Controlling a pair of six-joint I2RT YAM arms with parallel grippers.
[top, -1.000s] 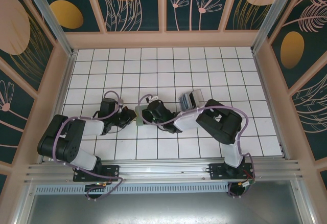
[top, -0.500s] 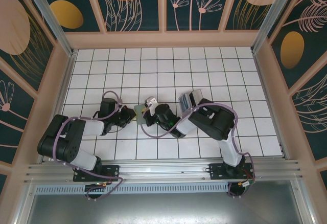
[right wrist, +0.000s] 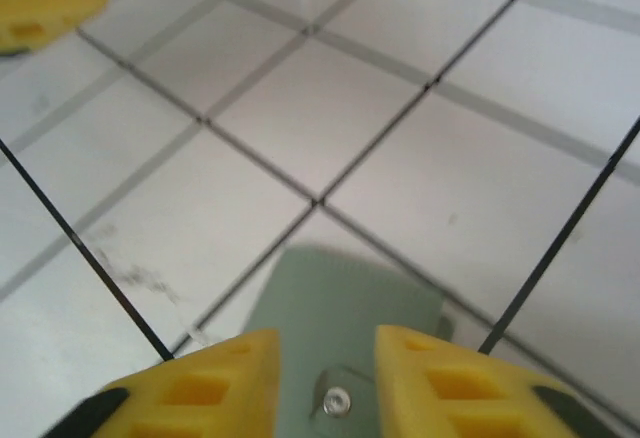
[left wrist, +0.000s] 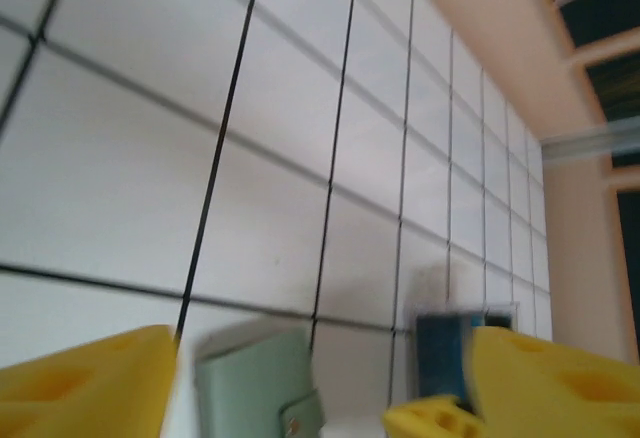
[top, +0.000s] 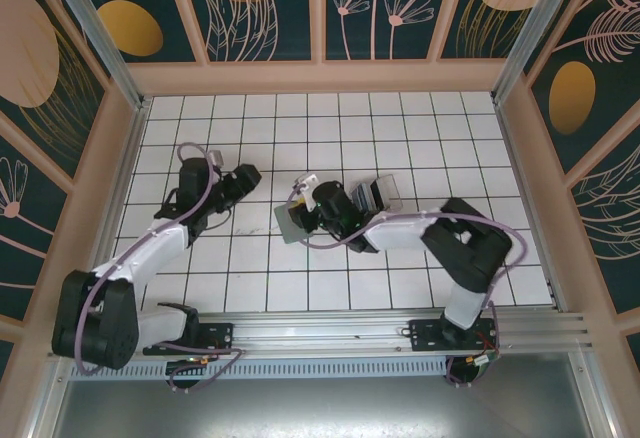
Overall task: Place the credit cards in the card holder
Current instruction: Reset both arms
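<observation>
The card holder [top: 288, 220] lies flat and closed on the white tiles in the top view, grey-green with a snap tab. In the right wrist view my right gripper [right wrist: 325, 358] hovers just over the card holder [right wrist: 340, 293], its yellow fingers [right wrist: 190, 388] a little apart on either side of the snap, gripping nothing. My left gripper [top: 243, 178] is up and to the left of the holder, a tile away. Its wrist view shows the left gripper [left wrist: 320, 378] wide open and empty, with the card holder [left wrist: 250, 378] beyond it. The credit cards are in the translucent box just right of the holder.
A translucent grey-white box [top: 372, 196] with the credit cards inside [left wrist: 445, 348] stands just right of the holder, beside the right arm's wrist. The tan side walls [top: 120, 158] fence the tiled floor. Open tiles lie behind and in front of the arms.
Both grippers were shut at the card holder, low at the tiles between them. Now both have opened, the holder lies flat, and the left arm has drawn back up and to the left.
</observation>
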